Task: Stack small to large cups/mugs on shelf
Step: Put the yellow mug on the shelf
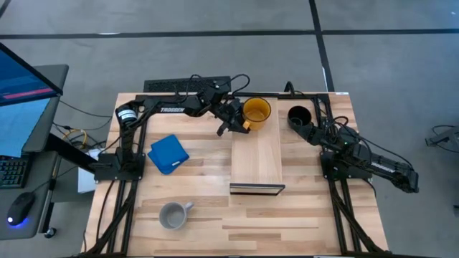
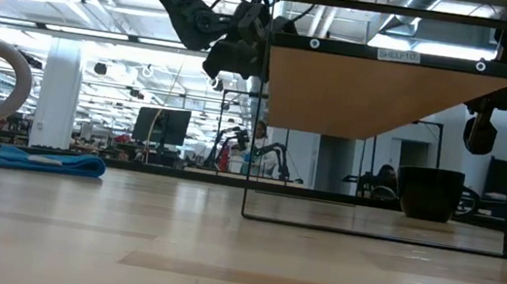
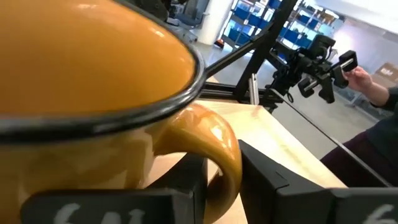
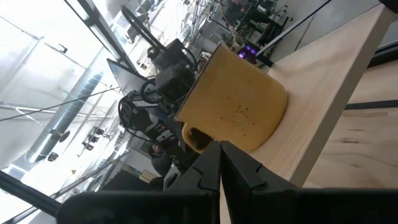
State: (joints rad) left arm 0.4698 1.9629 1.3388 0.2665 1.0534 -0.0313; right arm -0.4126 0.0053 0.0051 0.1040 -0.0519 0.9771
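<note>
On the left of the tabletop [image 1: 215, 229] the light grey mug [image 1: 173, 214] lies untouched near the front edge, well apart from the shelf [image 1: 257, 161]. The left gripper [image 1: 234, 122] is at the shelf's far end, its fingers [image 3: 186, 183] closed around the handle of the yellow-orange mug [image 1: 257, 112], which appears to sit on the board, though contact is hard to confirm. So the first placement seems in hand; next comes release and a clean retreat. The black mug [image 1: 299, 116] stands beside the shelf, near the right gripper [image 1: 324, 133], whose fingers look nearly closed and empty.
</note>
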